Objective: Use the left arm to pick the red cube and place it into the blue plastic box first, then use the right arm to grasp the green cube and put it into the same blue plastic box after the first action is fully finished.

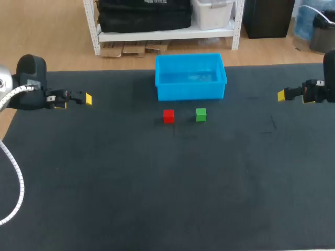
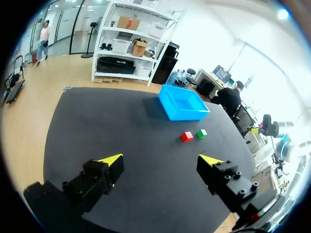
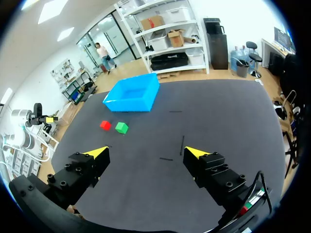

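**Nothing grabbed yet, red cube's up first**

The red cube (image 1: pixel 168 116) and green cube (image 1: pixel 201 114) sit side by side on the tabletop (image 1: pixel 157 183), just in front of the blue box (image 1: pixel 191 91). The left claw (image 2: pixel 160 159) and right claw (image 3: pixel 146 152) are both wide open and empty, well away from the cubes. My guess is the left arm needs to swing over the red cube and come down around it.

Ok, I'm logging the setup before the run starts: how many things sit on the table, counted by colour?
Red: 1, the red cube
Green: 1, the green cube
Blue: 1, the blue plastic box
Total: 3
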